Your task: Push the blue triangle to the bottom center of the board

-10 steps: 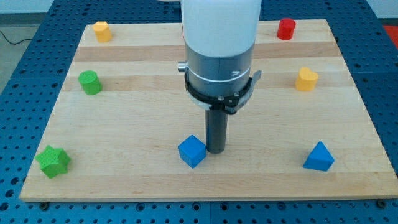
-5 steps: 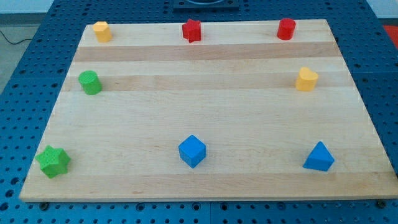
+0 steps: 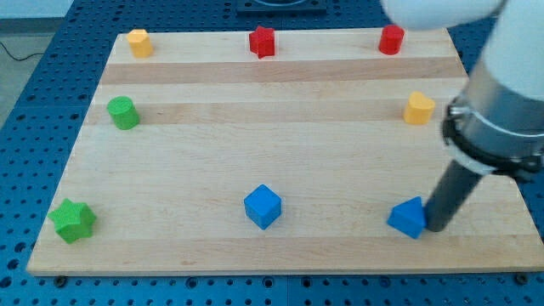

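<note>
The blue triangle (image 3: 408,218) lies near the board's bottom edge, right of centre. My tip (image 3: 434,227) touches its right side; the dark rod rises up and to the right into the arm's grey and white body (image 3: 500,119). A blue cube (image 3: 263,206) sits at the bottom centre, well left of the triangle.
Wooden board (image 3: 272,127) on a blue pegboard. Green star (image 3: 72,220) at bottom left, green cylinder (image 3: 123,112) at left, yellow block (image 3: 139,42) at top left, red star (image 3: 263,41) at top centre, red cylinder (image 3: 391,39) at top right, yellow block (image 3: 418,108) at right.
The arm left the blue cube, went out of view, and now stands at the right. The blue triangle has slid left from about x 512 to x 480.
</note>
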Robot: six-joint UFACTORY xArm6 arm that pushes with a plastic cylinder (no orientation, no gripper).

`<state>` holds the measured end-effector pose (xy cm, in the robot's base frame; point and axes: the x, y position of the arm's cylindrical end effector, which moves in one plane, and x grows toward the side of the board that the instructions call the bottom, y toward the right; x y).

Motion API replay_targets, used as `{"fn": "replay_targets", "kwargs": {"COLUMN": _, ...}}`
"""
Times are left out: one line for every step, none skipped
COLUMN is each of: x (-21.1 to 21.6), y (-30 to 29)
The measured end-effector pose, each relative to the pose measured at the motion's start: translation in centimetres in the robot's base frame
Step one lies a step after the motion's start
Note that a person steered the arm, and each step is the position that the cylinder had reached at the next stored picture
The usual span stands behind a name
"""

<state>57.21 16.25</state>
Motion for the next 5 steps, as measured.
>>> {"fn": "replay_targets", "kwargs": {"x": 0.0, "y": -3.5}}
{"fn": "replay_targets", "kwargs": {"x": 0.0, "y": -6.1}}
{"fn": "replay_targets", "kwargs": {"x": 0.0, "y": -8.4}}
{"fn": "replay_targets", "kwargs": {"x": 0.0, "y": -10.6}}
{"fn": "replay_targets", "kwargs": {"x": -0.2, "y": -12.3}}
